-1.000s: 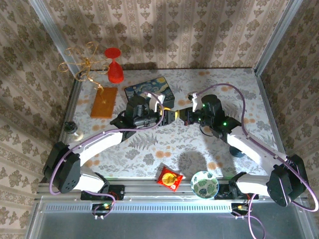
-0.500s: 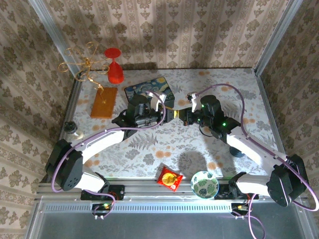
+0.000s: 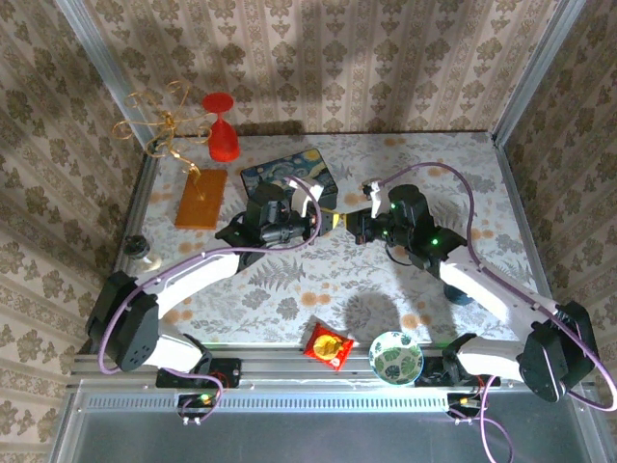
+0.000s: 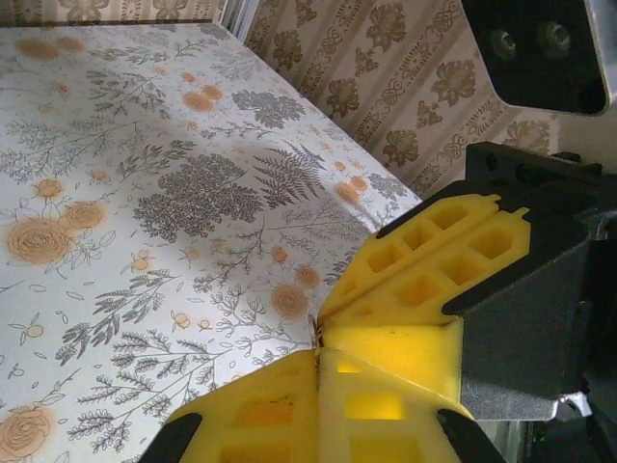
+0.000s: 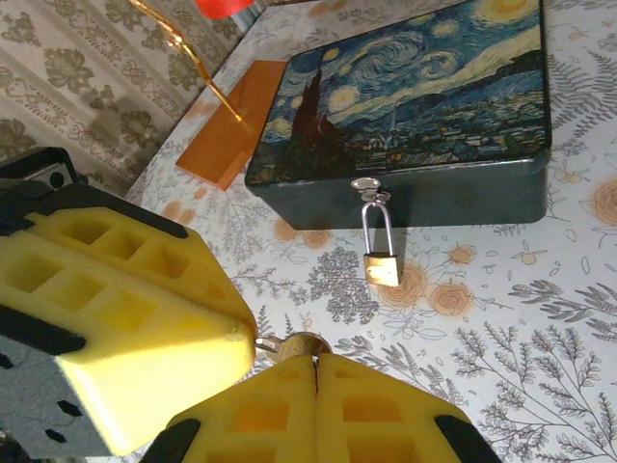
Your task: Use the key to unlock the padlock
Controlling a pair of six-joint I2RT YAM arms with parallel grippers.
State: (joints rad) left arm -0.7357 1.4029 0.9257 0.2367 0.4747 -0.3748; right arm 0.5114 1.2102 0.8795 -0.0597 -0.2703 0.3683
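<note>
Just in front of the dark blue painted tin box [image 5: 424, 87], the right gripper [image 5: 316, 365] has its yellow foam jaws clamped on a small metal key [image 5: 292, 344]. It is tip to tip with the left gripper [image 4: 318, 355], whose jaws are closed on nothing visible. The tiny brass padlock [image 5: 383, 267] hangs from the box's front hasp, shackle closed. The key is likely being readied and next needs steering to the keyhole. The floral worktop [image 5: 540, 318] lies under the box, with damask-papered walls [image 3: 337, 58] beyond.

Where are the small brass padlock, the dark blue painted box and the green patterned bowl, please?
small brass padlock [image 5: 383, 268], right wrist view, brass body.
dark blue painted box [image 5: 415, 96], right wrist view, lid.
green patterned bowl [image 3: 396, 358], top external view, inside.
</note>
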